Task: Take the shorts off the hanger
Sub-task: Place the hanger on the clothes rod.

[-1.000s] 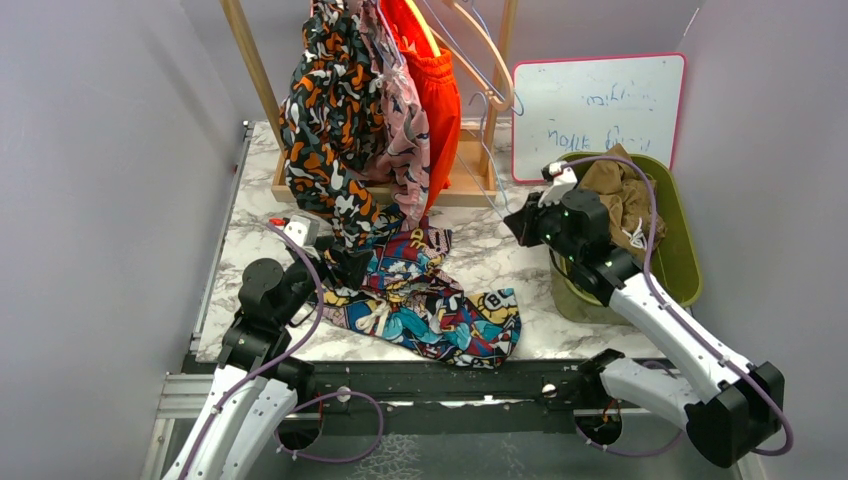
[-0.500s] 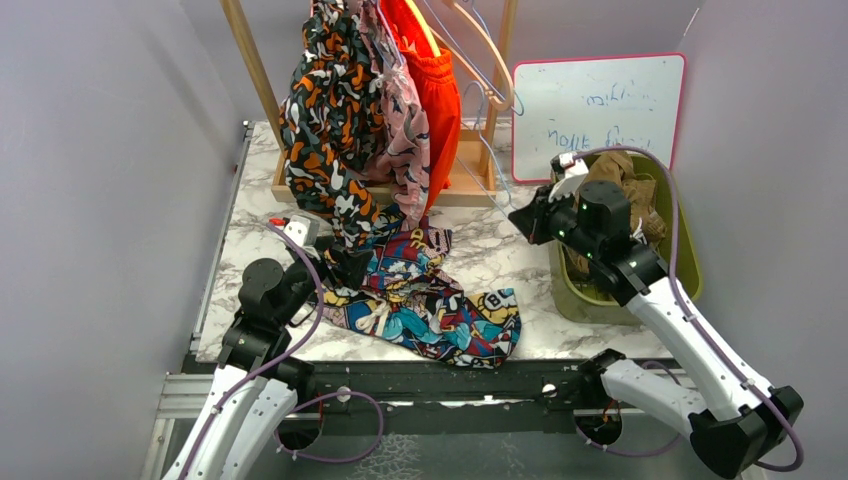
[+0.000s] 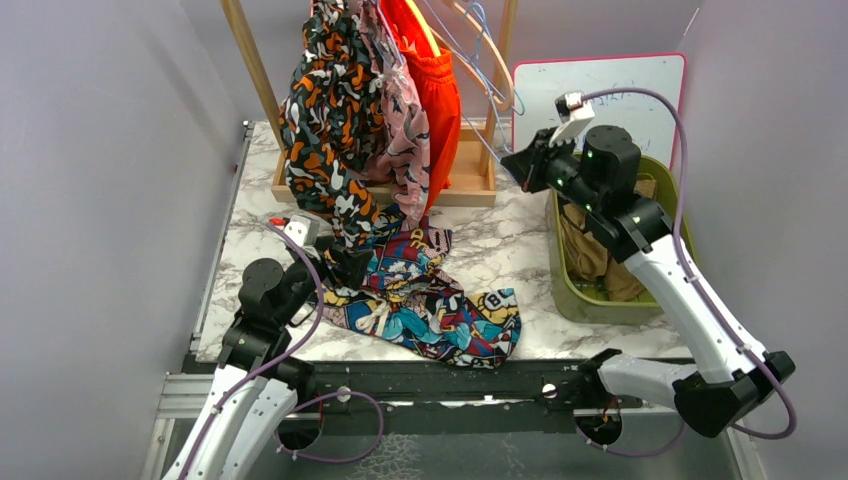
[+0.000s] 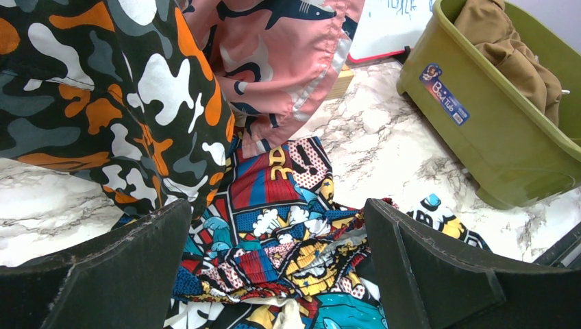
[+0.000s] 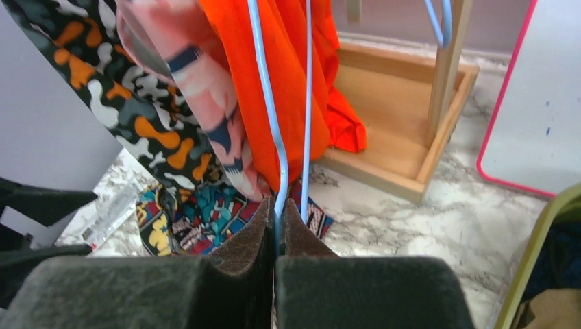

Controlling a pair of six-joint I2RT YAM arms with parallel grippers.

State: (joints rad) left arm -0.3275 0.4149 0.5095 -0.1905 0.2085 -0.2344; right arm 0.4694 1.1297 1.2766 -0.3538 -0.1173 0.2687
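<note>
Three pairs hang on the wooden rack [image 3: 470, 185]: blotch-print shorts [image 3: 325, 120], pink-print shorts [image 3: 402, 140] and orange shorts [image 3: 440, 95]. Multicolour shorts [image 3: 430, 300] lie on the desk [image 3: 500, 250] in front of the rack. All appear to be light, limp cloth, likely to drape and snag, and are best taken at the waistband. The right tool [image 5: 276, 209], by the rack's right post, is pressed together on the blue wire hanger [image 5: 264, 82]. The left tool [image 4: 277, 209], in front of the rack, stands fully apart over the multicolour shorts, holding nothing.

A green tub [image 3: 585, 308] sits on the marble table [image 3: 500, 255]. A pink-framed whiteboard [image 3: 540, 110] stands just behind the tub, and a wooden rack base [image 3: 465, 195] lies to its left.
</note>
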